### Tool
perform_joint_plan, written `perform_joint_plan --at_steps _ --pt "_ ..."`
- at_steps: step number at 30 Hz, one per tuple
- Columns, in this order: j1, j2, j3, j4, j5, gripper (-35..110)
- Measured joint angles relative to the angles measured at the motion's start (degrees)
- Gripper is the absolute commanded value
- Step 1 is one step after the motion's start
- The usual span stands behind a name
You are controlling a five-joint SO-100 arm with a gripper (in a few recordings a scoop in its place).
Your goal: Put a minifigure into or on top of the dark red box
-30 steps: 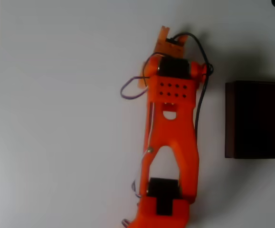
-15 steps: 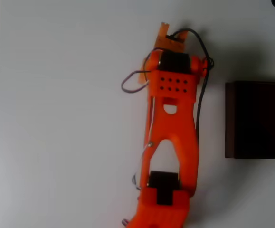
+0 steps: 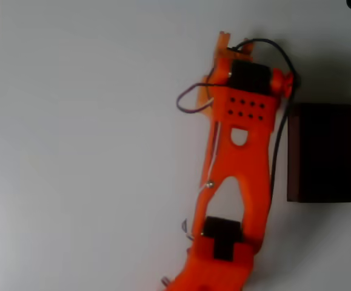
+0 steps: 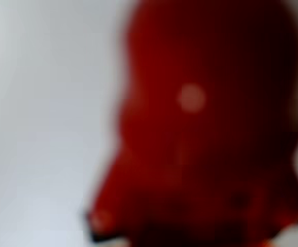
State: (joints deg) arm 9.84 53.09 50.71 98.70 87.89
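In the wrist view a blurred, all-red minifigure [image 4: 200,134] sits very close to the lens and takes up most of the picture, held in the jaws. In the overhead view my orange gripper [image 3: 223,42] points toward the top of the picture, with the arm's wrist covering whatever is between the fingers. The dark red box [image 3: 330,151] stands at the right edge, its left wall just right of the wrist and its black cable [image 3: 277,151]. The gripper tip lies up and to the left of the box's top-left corner.
The white table [image 3: 72,151] stretches bare to the left of the arm. A loop of purple wire [image 3: 190,100] sticks out on the wrist's left side. The arm's elbow [image 3: 217,267] fills the lower middle.
The arm has swung to the right, bringing the wrist and gripper closer to the box's left wall. The box has not moved.
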Motion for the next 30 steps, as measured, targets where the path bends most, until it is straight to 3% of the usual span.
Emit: perform_joint_plan --at_steps 14,25,30 --pt "16.6 16.3 9.1 1.1 -32.1 4" --pt "34.9 17.5 6.5 1.1 -45.9 4" --pt "37.7 11.7 2.9 1.2 -48.3 5"
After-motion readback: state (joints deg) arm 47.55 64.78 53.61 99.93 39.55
